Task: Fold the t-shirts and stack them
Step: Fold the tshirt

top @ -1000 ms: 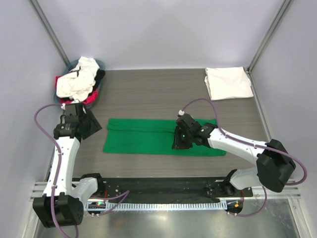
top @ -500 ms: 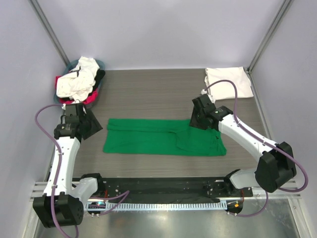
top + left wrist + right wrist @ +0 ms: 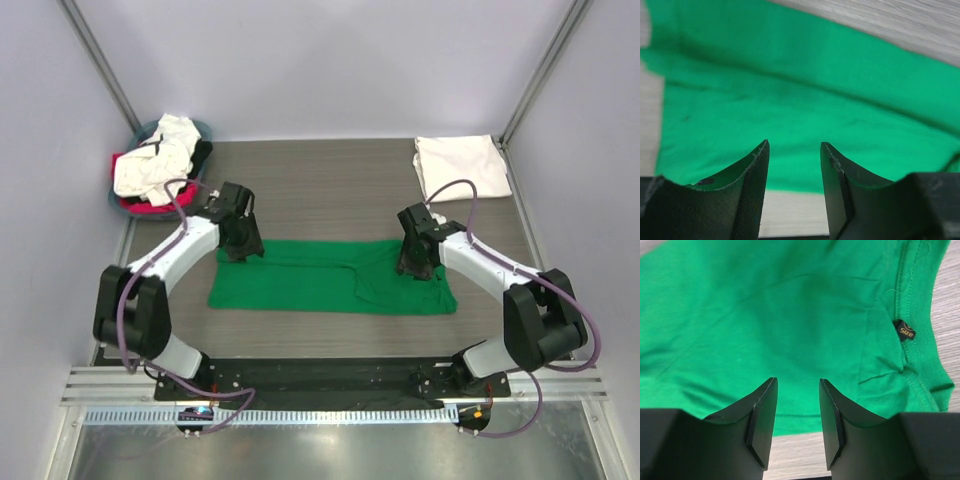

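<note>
The left arm has swung in, the right one outward: left gripper [image 3: 792, 148] and right gripper [image 3: 797, 385] now hover part-open and empty over the green shirt's [image 3: 300, 277] far corners, mid-desk [image 3: 320, 190]. Pinching just one layer could wreck the fold.

Logged left gripper [image 3: 792, 150] and right gripper [image 3: 797, 385] both angled steeply downward, jaws of each standing apart, a narrow gap between them.

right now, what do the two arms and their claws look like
Both the left arm and right arm have white link shells, black joints and a looping purple cable. The left claw and right claw each have two black, curved, tapering fingers; no markings show.
</note>
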